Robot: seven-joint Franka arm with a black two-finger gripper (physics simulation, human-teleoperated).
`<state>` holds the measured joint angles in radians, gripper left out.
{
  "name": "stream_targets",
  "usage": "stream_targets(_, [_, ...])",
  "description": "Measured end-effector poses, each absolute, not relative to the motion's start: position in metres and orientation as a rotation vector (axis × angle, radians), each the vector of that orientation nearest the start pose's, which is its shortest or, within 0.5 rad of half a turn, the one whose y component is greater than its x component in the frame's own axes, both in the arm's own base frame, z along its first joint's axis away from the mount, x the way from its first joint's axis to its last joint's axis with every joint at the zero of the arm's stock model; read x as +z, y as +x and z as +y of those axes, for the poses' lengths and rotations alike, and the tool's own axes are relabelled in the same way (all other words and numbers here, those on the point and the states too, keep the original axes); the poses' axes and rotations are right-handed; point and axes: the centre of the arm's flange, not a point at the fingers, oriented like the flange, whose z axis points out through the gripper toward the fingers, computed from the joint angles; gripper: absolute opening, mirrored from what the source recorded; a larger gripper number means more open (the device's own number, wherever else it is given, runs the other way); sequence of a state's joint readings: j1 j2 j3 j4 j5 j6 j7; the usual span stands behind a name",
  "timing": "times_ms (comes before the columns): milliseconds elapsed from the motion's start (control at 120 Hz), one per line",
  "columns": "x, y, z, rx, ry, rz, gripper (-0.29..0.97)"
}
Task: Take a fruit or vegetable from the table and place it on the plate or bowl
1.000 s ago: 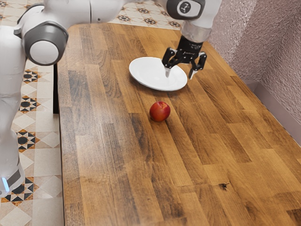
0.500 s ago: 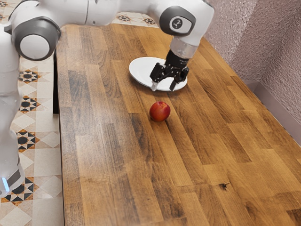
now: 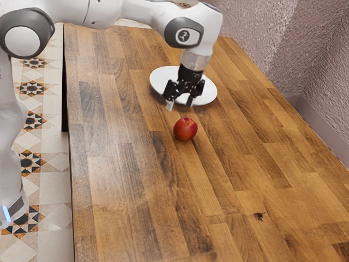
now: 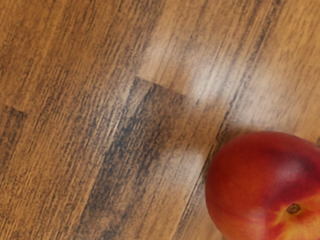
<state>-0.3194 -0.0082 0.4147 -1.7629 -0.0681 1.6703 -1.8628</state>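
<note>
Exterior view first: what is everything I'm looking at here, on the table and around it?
Table: one, brown wood planks, under everything.
Plate: one, white, on the table's far part.
Red fruit: one, red with a yellow-orange patch, on the table, apart from the plate, nearer the camera.
Floor: patterned tiles, exterior view's left.
Wall: greyish, textured, exterior view's right.
Arm: one, white, from the upper left.
Gripper: one, black, open, above the plate's near edge, short of the fruit.

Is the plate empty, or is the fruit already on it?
Empty. The plate shows bare white; the fruit sits on the table, apart from it.
</note>
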Motion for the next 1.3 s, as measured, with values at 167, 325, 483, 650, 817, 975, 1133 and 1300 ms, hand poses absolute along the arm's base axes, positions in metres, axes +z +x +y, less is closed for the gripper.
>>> stream_targets(167, [0.533, 0.553, 0.081, -0.186, 1.680, 2.675, 0.68])
stream_targets(325, [0.506, 0.559, 0.127, -0.204, 1.580, 2.745, 0.68])
stream_targets(483, [0.489, 0.579, 0.096, -0.169, 1.660, 2.680, 0.68])
stream_targets(650, [0.492, 0.585, 0.091, -0.124, 1.673, 2.634, 0.68])
stream_targets(817, [0.492, 0.592, 0.067, -0.106, 1.721, 2.575, 0.68])
stream_targets(975, [0.472, 0.598, 0.063, -0.139, 1.714, 2.575, 0.68])
stream_targets(1133, [0.457, 0.597, 0.066, -0.169, 1.686, 2.575, 0.68])
stream_targets(1300, [0.450, 0.600, 0.066, -0.190, 1.660, 2.568, 0.68])
